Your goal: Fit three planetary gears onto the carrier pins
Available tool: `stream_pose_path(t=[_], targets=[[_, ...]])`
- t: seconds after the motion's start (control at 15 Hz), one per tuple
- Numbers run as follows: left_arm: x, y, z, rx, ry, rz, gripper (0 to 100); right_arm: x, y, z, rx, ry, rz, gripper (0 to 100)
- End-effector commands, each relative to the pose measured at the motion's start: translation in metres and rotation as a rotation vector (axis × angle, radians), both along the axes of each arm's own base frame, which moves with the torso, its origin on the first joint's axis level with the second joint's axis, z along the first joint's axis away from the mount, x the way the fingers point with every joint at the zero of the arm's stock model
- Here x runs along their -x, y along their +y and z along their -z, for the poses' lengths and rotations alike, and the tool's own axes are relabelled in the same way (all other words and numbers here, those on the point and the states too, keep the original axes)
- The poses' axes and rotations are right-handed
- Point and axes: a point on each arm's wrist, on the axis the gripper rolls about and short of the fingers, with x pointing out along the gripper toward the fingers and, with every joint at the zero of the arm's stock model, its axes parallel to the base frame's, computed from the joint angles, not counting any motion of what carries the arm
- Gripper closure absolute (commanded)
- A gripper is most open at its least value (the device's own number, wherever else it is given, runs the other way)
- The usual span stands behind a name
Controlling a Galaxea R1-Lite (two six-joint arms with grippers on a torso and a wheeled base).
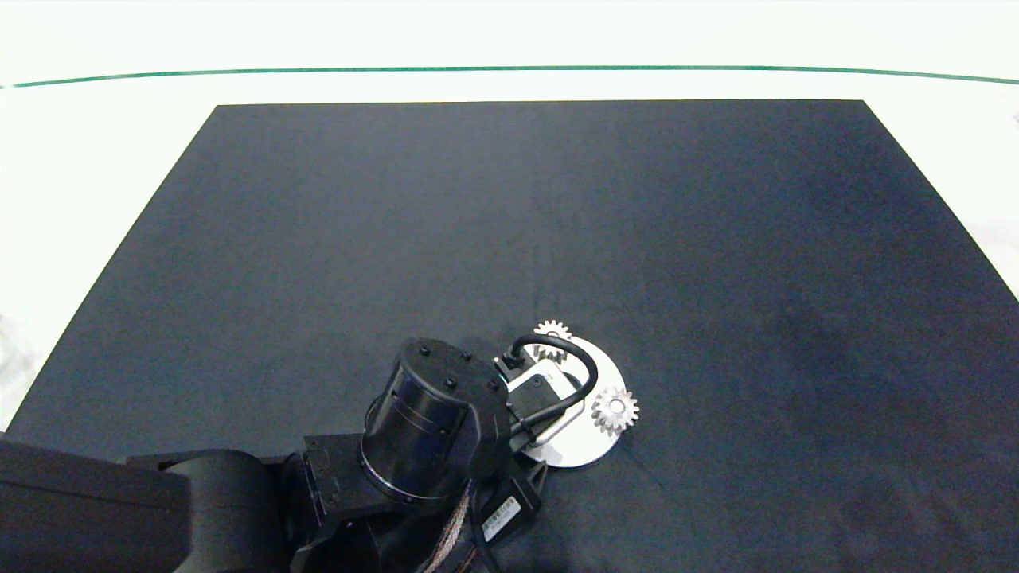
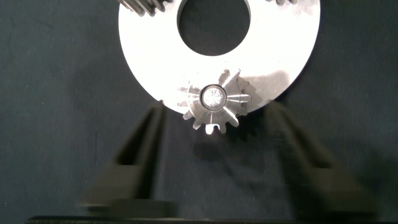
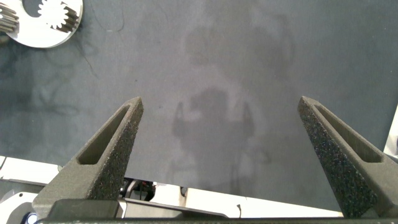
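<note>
A dark mat (image 1: 557, 223) covers most of the surface and spreads out beneath and well beyond the end effector on every side. Around the mat lies a white table (image 1: 95, 183), visible past its edges. A thin green line (image 1: 509, 68) crosses the table far from the end effector.

A dark mat (image 1: 509, 239) covers most of a white table (image 1: 103, 175), its far corners cut in by the slant of the view. White tabletop shows beyond the mat on the far side and along both flanks. A thin green line (image 1: 509, 69) curves across the white surface near the far edge, and the light is bright and even.
</note>
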Motion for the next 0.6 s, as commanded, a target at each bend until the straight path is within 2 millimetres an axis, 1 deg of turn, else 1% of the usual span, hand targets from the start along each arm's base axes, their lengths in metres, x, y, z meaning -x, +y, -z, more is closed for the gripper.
stream_pose_path(t=[0.07, 0.13, 0.27, 0.33, 0.4, 0.53, 0.6], targets=[[0.0, 0.002, -0.001, 0.002, -0.005, -0.007, 0, 0.0, 0.0, 0.001, 0.003, 0.005, 0.003, 0], [0.0, 0.006, -0.002, 0.004, -0.007, -0.013, 0, 0.0, 0.0, 0.001, -0.006, 0.006, 0.008, 0], [0.005, 0.022, -0.015, 0.04, -0.03, -0.034, 0, 0.0, 0.0, 0.001, -0.015, 0.01, 0.009, 0], [0.006, 0.034, -0.02, 0.053, -0.041, -0.059, 0, 0.0, 0.0, 0.003, -0.017, 0.015, 0.012, 0], [0.009, 0.047, -0.031, 0.085, -0.06, -0.085, 0, 0.001, 0.0, 0.005, -0.023, 0.019, 0.016, 0], [0.013, 0.077, -0.047, 0.115, -0.076, -0.164, 0, 0.004, -0.002, 0.007, -0.025, 0.016, 0.018, 0], [0.013, 0.077, -0.047, 0.115, -0.076, -0.164, 0, 0.004, -0.002, 0.007, -0.025, 0.016, 0.018, 0]])
